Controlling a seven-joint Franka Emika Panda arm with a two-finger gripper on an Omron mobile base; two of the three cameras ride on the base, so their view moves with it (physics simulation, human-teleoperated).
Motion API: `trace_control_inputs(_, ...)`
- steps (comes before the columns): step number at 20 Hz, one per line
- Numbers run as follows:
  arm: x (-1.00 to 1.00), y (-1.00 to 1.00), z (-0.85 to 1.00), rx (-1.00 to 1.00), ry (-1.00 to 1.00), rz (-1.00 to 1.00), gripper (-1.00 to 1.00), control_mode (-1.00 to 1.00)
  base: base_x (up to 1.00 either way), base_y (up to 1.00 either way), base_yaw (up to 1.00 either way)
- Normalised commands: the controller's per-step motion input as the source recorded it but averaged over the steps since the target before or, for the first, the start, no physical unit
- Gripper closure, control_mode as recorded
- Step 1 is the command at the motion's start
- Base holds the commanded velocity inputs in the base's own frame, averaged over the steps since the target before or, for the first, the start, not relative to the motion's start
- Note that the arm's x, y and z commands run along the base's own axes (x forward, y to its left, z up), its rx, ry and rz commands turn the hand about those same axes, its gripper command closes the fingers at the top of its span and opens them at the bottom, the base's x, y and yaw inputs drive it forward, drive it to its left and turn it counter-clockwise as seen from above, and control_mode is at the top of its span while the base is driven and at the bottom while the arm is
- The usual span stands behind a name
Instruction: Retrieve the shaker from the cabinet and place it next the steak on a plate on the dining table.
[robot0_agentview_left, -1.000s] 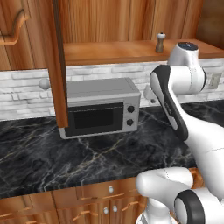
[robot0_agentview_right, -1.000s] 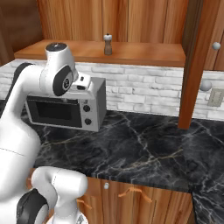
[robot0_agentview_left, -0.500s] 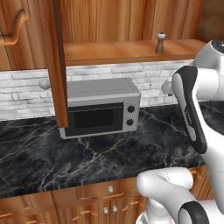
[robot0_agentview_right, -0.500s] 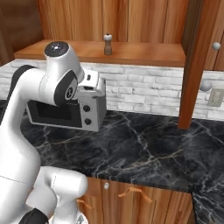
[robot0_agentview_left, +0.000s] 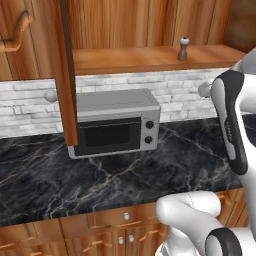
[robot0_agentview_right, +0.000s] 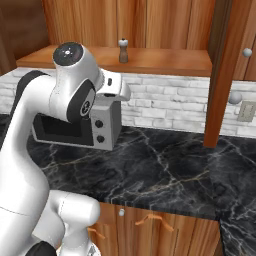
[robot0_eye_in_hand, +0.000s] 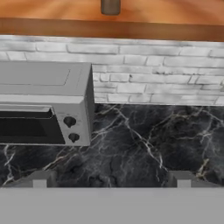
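Reach step, shaker not yet grasped. Shaker (robot0_agentview_left: 183, 48) upright on cabinet (robot0_agentview_left: 150, 57) shelf, above and toward 2 o'clock of microwave (robot0_agentview_left: 114, 122), door swung wide. Claw (robot0_eye_in_hand: 111, 183) spread, empty, tips wide apart at hand-view bottom; shaker base at 12 o'clock there. Raise claw well above counter (robot0_agentview_right: 165, 170) to shelf height, level it, centre body between fingers, clear shelf lip before advancing.

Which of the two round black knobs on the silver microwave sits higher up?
The upper knob, level with the silver microwave's dark window on its right-hand panel; the lower knob sits directly beneath it, near the black marble counter.
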Motion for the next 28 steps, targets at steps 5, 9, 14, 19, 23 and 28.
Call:
trace_control_inputs(5,0.01,-0.05,0.46,0.0,-0.14,-0.01,-1.0,-1.0,0.0,0.0,0.0)
trace_control_inputs(9,0.15,0.0,0.36,0.0,-0.13,-0.01,-1.0,-1.0,0.0,0.0,0.0)
trace_control_inputs(14,0.25,0.0,0.26,0.0,-0.08,0.0,-1.0,-1.0,0.0,0.0,0.0)
trace_control_inputs(19,0.47,0.0,0.18,0.0,0.0,0.0,-1.0,-1.0,0.0,0.0,0.0)
trace_control_inputs(23,0.5,0.0,0.17,0.0,0.0,0.0,-1.0,-1.0,0.0,0.0,0.0)
trace_control_inputs(28,0.5,0.0,0.12,0.0,0.0,0.0,-1.0,-1.0,0.0,0.0,0.0)
